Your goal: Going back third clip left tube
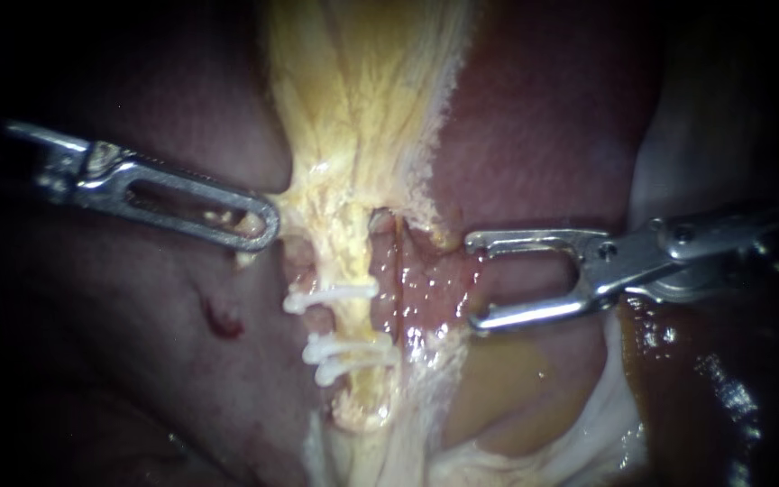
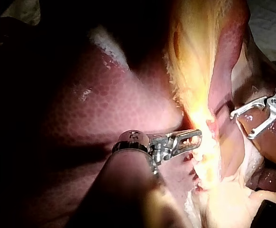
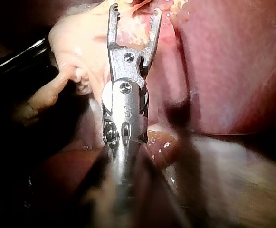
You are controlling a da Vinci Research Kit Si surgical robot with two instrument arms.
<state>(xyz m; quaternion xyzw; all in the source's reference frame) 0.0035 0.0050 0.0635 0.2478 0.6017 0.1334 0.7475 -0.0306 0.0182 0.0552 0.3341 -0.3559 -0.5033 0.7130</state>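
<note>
The left tube (image 1: pixel 346 317) is a pale yellow strand running down the middle of the endoscope view. Three white clips cross it: one (image 1: pixel 331 293) higher up and a close pair (image 1: pixel 351 355) below. My left instrument (image 1: pixel 261 225) has slotted jaws shut on the yellow tissue (image 1: pixel 335 189) just above the clips; the left wrist view shows the same grip (image 2: pixel 197 137). My right instrument (image 1: pixel 471 282) stands to the right of the clips, apart from the tube. Its forked jaws are open and hold nothing (image 3: pixel 135 9).
Dark red liver (image 1: pixel 543 117) lies on both sides of the yellow tissue. A pink, wet strip (image 1: pixel 416 280) lies between the clipped tube and my right instrument. A small red nick (image 1: pixel 220 320) marks the liver on the left. Pale tissue (image 1: pixel 516 397) and fluid lie lower right.
</note>
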